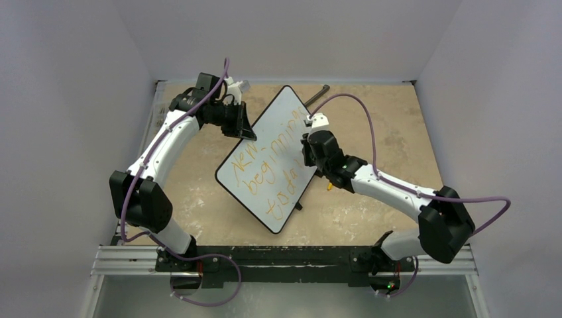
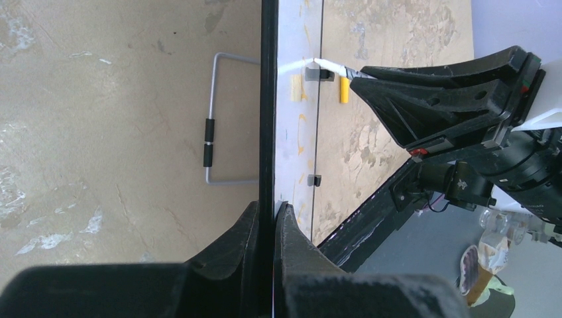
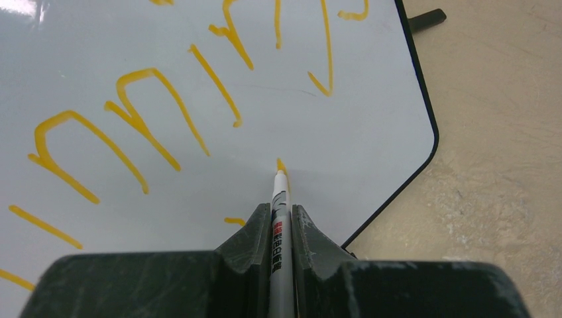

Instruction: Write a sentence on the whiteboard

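Since the near corner of the whiteboard (image 1: 289,99) points back at the arm bases, I'll start there. The board sits cornerwise in the middle of the surface (image 1: 371,126), and the sentence (image 1: 272,165) runs across it in three slanted orange lines. The closest line looks like "today", though its first letters near that corner are scrawly and I wouldn't swear to them.

Just off the board's right edge there's a small orange bit (image 1: 329,186) on the surface. My guess is the pen's cap, but it's too tiny to be sure.

A bit further out, the right gripper (image 3: 281,211) is pinched tight on a white pen (image 3: 280,199) whose tip touches the board beside a short fresh orange tick, not far from the rounded corner. I'd say the job's nearly done: "New" and "beginning" read fine from above, and this looks like a last letter or finishing stroke going in. The catch is that the right arm covers the end of that closest line from overhead, so I can't tell what's missing.

Farthest out, the left gripper (image 2: 268,207) is clamped on the board's black rim. Its camera sees the board almost edge-on, so only bits of lettering there. A wire loop (image 2: 211,119) sits behind the board, and I can't tell if the board is propped up on it.
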Controlling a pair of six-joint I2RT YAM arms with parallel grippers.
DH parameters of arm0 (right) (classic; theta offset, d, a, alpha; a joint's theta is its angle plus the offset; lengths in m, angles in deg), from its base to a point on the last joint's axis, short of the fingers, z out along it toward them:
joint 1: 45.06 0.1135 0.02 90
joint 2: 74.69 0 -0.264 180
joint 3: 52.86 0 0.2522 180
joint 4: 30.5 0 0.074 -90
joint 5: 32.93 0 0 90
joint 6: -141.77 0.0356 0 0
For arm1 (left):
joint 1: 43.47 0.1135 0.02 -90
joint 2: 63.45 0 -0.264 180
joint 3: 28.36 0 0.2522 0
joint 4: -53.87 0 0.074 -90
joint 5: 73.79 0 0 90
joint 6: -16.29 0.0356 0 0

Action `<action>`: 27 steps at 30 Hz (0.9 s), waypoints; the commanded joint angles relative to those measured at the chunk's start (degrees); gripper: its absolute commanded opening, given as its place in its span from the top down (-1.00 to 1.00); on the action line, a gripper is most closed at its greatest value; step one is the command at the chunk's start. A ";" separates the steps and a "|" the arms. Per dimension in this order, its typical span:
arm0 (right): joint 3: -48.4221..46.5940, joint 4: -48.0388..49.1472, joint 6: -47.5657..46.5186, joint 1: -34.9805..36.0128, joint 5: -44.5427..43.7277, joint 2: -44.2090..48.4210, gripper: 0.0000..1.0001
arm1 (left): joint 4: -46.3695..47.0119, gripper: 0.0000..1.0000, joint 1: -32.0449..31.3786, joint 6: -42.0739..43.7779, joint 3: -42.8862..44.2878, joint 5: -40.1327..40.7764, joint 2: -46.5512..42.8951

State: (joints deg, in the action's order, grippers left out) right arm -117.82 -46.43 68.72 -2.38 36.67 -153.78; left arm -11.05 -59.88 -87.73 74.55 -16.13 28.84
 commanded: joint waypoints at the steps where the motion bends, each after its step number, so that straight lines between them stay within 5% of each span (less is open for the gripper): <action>1: 4.04 0.38 2.08 0.40 5.35 2.03 1.00 | -1.21 1.00 0.58 3.91 1.03 9.08 -0.09; 27: 13.23 -1.15 4.82 0.56 10.96 7.97 1.00 | -1.20 1.00 0.58 3.79 0.94 9.16 -0.41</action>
State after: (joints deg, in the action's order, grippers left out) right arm -105.45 -48.31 71.30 -2.38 41.22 -146.52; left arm -10.98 -59.88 -87.62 74.55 -16.35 28.84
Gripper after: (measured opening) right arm 0.095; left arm 0.047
